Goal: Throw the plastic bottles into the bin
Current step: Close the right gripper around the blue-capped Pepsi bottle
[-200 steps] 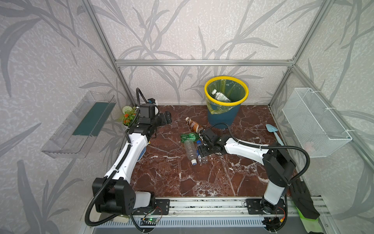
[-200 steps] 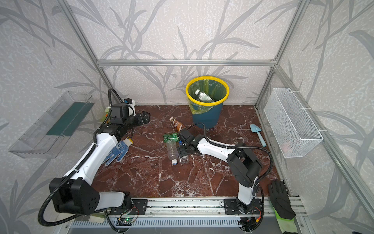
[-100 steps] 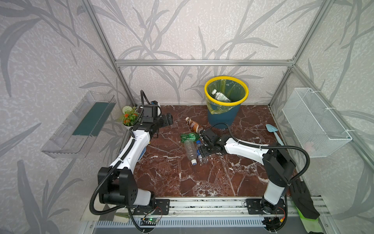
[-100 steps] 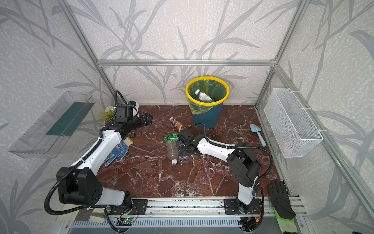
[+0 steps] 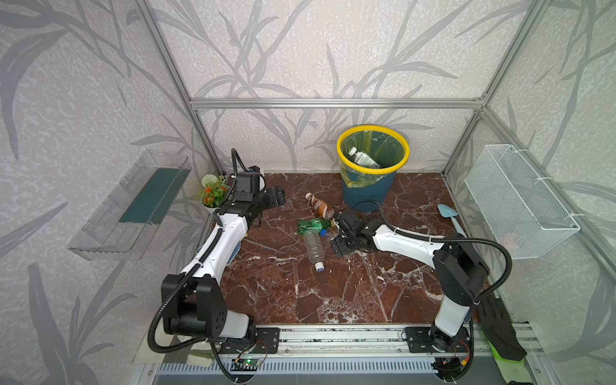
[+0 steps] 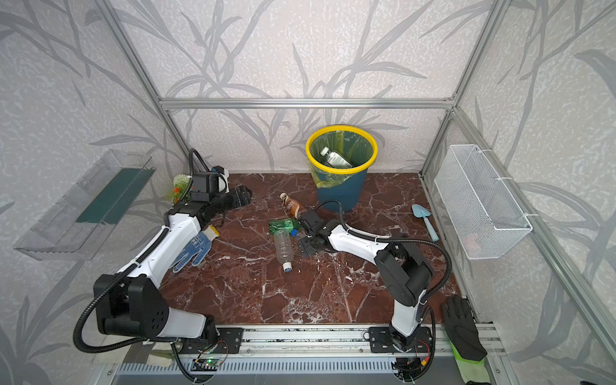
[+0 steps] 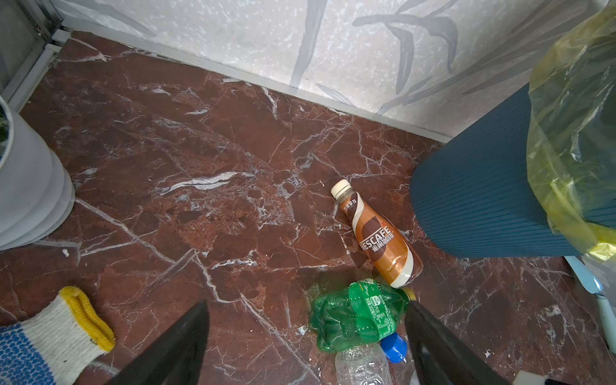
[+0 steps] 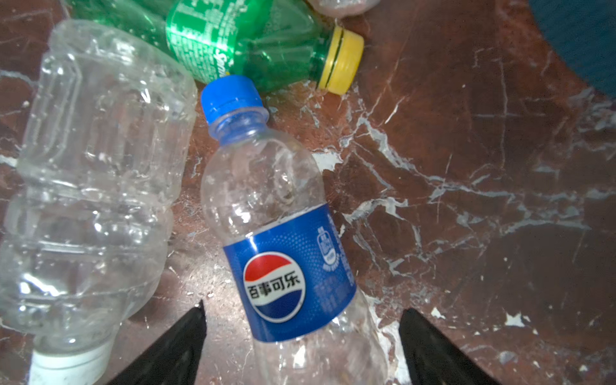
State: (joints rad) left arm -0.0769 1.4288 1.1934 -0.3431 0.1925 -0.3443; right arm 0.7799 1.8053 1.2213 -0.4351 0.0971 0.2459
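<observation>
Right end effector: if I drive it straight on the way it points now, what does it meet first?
Most likely the blue-labelled bottle: in the right wrist view it lies lengthwise between the open fingers of the right end effector. The green bottle lies beyond its cap. Clearance is hard to judge.

Bin [image 5: 366,196] dk blue w/ yellow rim; floor [image 5: 283,293] red-brown marble, white veins; green bottle [image 5: 310,225].

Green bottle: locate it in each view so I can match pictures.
A top view: green bottle lies mid-floor, before the bin.
A top view: green bottle likewise.
Left wrist: green bottle next to the brown bottle.
Right wrist: green bottle beyond the blue cap.
Shared landmark: the blue cap beside it.
</observation>
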